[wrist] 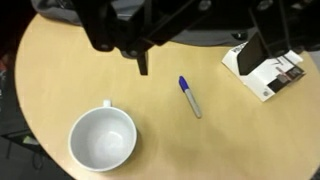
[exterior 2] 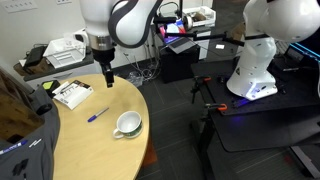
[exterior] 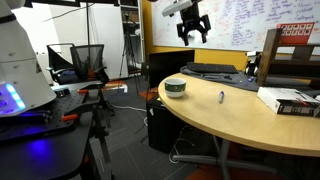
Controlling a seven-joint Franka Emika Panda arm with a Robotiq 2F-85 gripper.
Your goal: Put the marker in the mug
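Currently: marker (wrist: pixel 190 97) flat on table (wrist: pixel 60 60), between mug (wrist: pixel 101 139) and box (wrist: pixel 265 70), touching neither | gripper (exterior: pixel 193 38) high above, jaws spread, empty | risk: off-centre pinch could roll the slim marker away | wrist view shows the mug empty inside; exterior views show gripper height.

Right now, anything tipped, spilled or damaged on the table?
Nothing stands out. The mug stands upright and empty, the marker lies flat on the table apart from it, and the white box lies flat near the edge. The gripper hangs open above.
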